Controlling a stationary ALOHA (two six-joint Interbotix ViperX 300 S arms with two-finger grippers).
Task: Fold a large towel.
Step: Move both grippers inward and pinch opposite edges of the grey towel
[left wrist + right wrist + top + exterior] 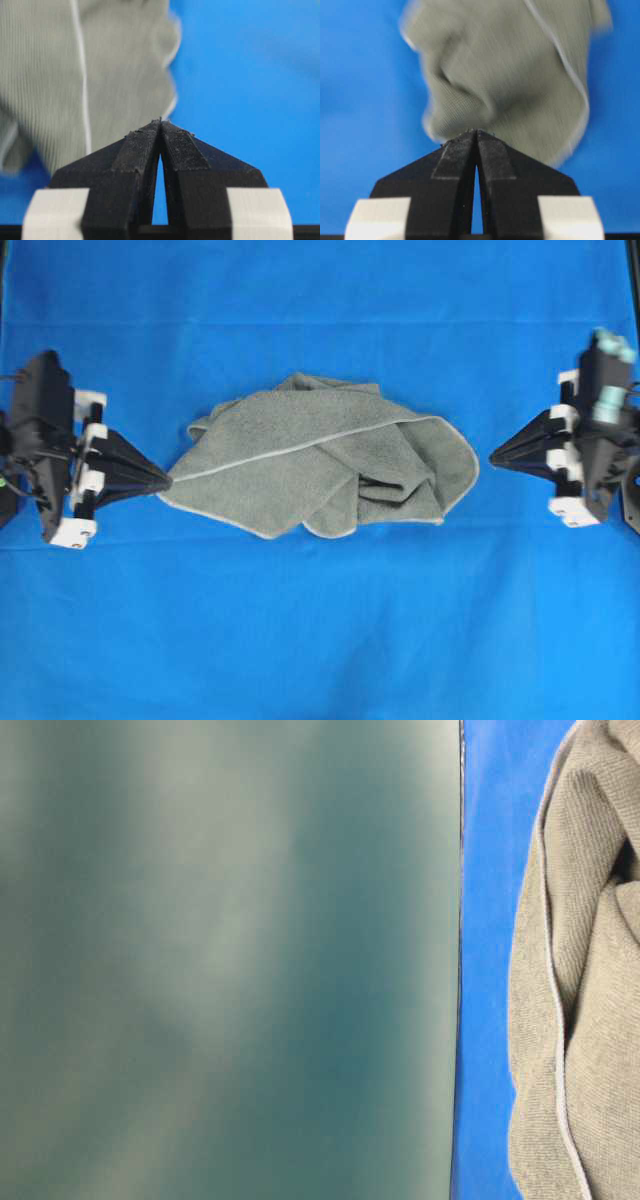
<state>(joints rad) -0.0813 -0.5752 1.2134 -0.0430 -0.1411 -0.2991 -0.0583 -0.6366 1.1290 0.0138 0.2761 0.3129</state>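
Two arms face each other across the bench, which is covered by a bright blue sheet, and between them the towel lies in a loose, crumpled heap near the middle. It is grey-green terry with a thin pale stitched edge, and that edge runs in a long diagonal line across the top layer; on the right side the cloth is bunched into deep folds with a rounded flap curling over them. The left gripper is clenched, its black fingertips meeting in a point just at the towel's left corner, though whether they touch the cloth I cannot tell; nothing is pinched between them in the left wrist view, where the tips come together in front of the towel's edge. The right gripper is likewise clenched on nothing, its point just beside the towel's rounded right edge with a sliver of blue showing between. From table level a blurred grey-green surface fills most of the view, with a strip of blue and the towel's folds at the far right.
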